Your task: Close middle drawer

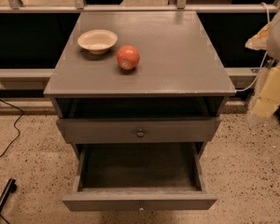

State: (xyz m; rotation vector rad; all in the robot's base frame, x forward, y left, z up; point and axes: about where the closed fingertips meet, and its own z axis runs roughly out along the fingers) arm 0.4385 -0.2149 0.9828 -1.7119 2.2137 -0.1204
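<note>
You have a pale bowl (97,40) near the bench's (177,55) back-left corner, with a red apple (128,57) just right of it. Under the front edge, the middle drawer (140,201) stands pulled far out. The end effector (269,94) hangs beyond the right edge; its grip is open.

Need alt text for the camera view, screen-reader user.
A grey cabinet's middle drawer stands pulled far out, below a slightly open top drawer. A cream bowl and a red apple sit apart on the cabinet top. The gripper hangs at the right edge of the view, off the cabinet.
</note>
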